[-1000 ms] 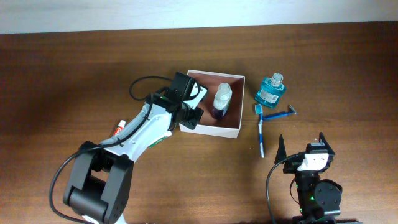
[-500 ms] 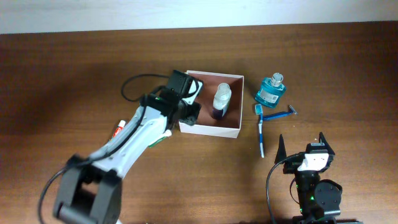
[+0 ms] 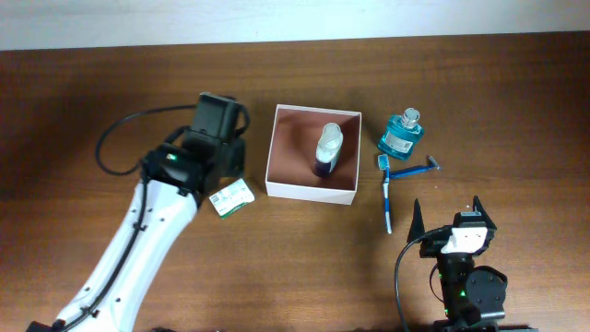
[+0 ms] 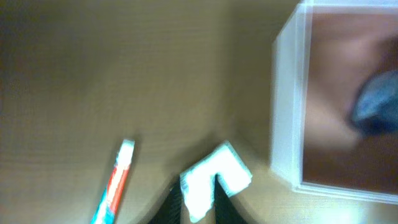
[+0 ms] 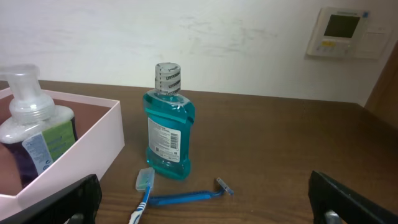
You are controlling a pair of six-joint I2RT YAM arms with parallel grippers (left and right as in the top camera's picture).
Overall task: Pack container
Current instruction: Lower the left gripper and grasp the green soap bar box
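Left of the container (image 3: 309, 191), well apart from it, a red-and-white toothpaste tube (image 4: 115, 183) lies flat on the worktop (image 3: 83, 101). Nearer the container on that same side, your left pincer (image 4: 198, 198) hangs over a small white packet (image 3: 230, 197), which lies just beside the container's left wall. The wrist view is blurred. The packet shows between the two dark fingers, but they are well above it and do not pinch it. Log as not held.

Container: mid-worktop, upright, open-topped, with white walls and a reddish-brown floor. One clear pump bottle (image 3: 327, 148) with a dark base stands in its right half. The left half is bare.

Handling (judgement):
- It is a shallow, thin-walled box, probably light and fairly stiff.
- It will likely skate on the wood if you nudge a wall while loading.
- The bottle inside could tip and shift the weight.
- If you must move the box, pinch one wall over the rim near a corner, where it should be stiffest. The middle of a wall may flex.
- Better to lower items in from above, with no wall contact.

Right of the container:
- A teal plastic bottle (image 3: 401, 136) stands upright off the far right corner.
- A blue toothbrush (image 3: 387, 195) and a blue razor (image 3: 415, 169) lie flat near the right wall.
- Further right and nearer the arm bases, your right pincer (image 3: 446, 212) is spread wide and holds nothing.
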